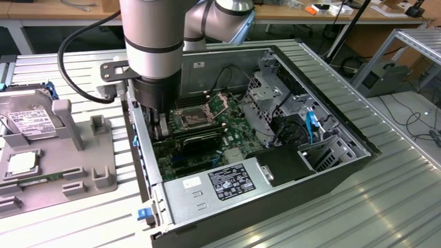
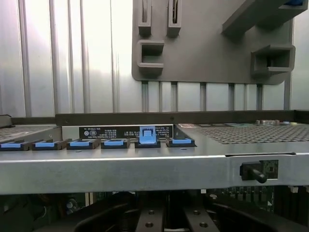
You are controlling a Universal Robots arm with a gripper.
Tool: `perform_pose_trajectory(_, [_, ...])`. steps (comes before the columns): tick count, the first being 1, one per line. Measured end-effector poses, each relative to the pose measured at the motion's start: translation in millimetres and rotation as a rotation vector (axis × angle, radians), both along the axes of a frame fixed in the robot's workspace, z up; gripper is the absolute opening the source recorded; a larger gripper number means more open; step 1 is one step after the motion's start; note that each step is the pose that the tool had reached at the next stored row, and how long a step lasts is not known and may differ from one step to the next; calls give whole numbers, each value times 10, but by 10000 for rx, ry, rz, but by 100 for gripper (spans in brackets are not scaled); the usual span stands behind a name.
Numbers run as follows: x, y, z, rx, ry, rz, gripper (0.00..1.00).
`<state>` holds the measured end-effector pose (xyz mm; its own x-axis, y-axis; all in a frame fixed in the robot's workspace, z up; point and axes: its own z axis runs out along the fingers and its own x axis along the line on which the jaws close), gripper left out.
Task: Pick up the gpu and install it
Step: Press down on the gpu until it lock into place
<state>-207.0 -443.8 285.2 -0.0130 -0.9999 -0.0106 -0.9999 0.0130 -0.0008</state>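
Green gpu [image 1: 196,140]: seated edge-on across the motherboard [image 1: 220,111] inside the open computer case [image 1: 331,170].
Gripper [image 1: 162,129]: lowered at the card's near end, beside the case wall.
Jaws: empty; whether open or shut could not be told.

Gripper [image 1: 160,129] low inside open case [image 1: 344,129]; case wall [image 1: 272,98] beside; motherboard [image 1: 206,111] beneath

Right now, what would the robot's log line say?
arm: down inside computer case | fingers: over motherboard | gpu: seated edge-on on board beside them | hard drive: on tray
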Motion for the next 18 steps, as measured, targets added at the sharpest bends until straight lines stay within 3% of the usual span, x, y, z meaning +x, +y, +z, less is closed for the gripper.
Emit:
perform_pose_trajectory(2, [2,32,-1,-7,0,0,11])
perform_pose_trajectory(3, [2,78,-1,-12,0,1,11])
perform_pose_trajectory(7, [-14,166,-1,-11,-1,0,11])
perform_pose_trajectory(12, [-70,172,-1,-12,-1,0,11])
perform_pose_trajectory(18, [-78,123,-1,-12,0,1,11])
